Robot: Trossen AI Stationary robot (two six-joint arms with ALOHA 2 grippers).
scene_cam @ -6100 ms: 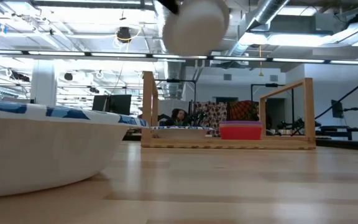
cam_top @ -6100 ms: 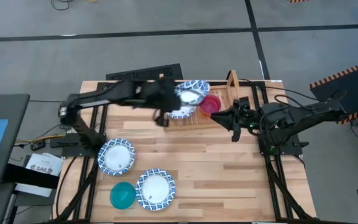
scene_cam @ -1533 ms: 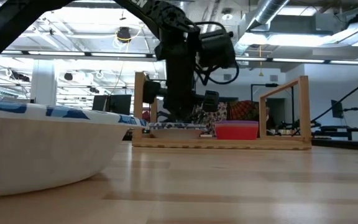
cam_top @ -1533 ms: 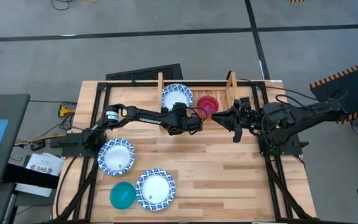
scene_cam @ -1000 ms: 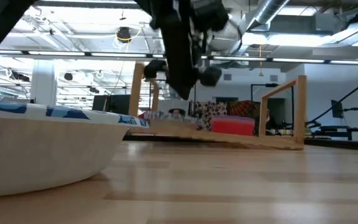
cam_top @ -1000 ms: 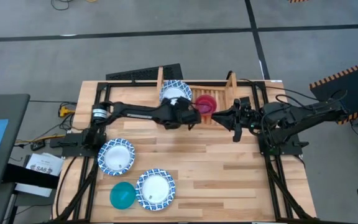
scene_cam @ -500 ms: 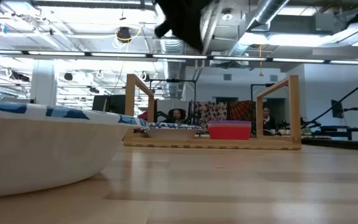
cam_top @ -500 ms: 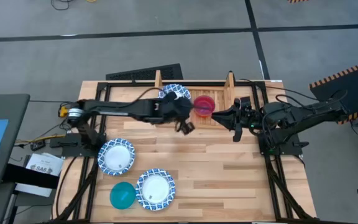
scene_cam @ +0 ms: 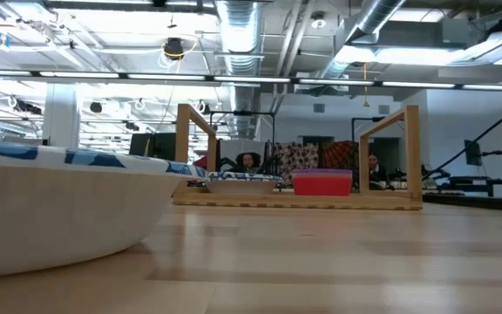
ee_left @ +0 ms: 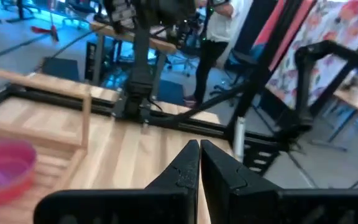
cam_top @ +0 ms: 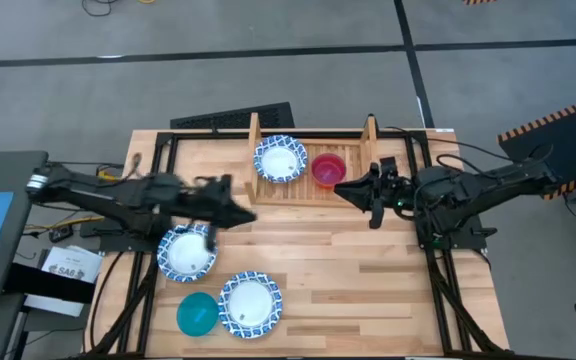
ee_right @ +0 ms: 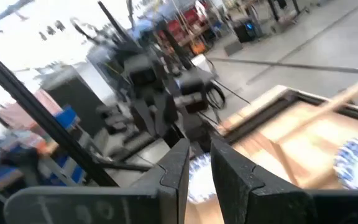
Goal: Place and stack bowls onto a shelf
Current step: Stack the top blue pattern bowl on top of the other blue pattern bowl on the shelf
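The wooden shelf (cam_top: 313, 180) stands at the table's far edge and carries one white blue-rimmed bowl (cam_top: 281, 160) and a small pink bowl (cam_top: 328, 168) on its slats. Two more blue-rimmed bowls (cam_top: 188, 250) (cam_top: 250, 303) and a teal bowl (cam_top: 197, 313) rest on the table near its left front. My left gripper (cam_top: 248, 213) hovers shut and empty between the shelf and those bowls; its wrist view shows its closed tips (ee_left: 199, 144) and the pink bowl (ee_left: 2, 168). My right gripper (cam_top: 338, 190) waits beside the shelf's right board, fingers a narrow gap apart (ee_right: 199, 144). No gripper appears in the low view.
Black metal frame rails (cam_top: 218, 122) run behind the shelf and down both table sides. In the low view a blue-rimmed bowl (scene_cam: 59, 209) fills the near left, and the shelf (scene_cam: 299, 199) stands beyond bare wood. Bare tabletop (cam_top: 368, 280) lies at the centre and right front.
My left gripper has risen from the white bowl on the shelf and swung back toward the table's left edge. The shelf's left end, lifted a second ago, has settled flat again, with the white bowl and pink bowl still on it.
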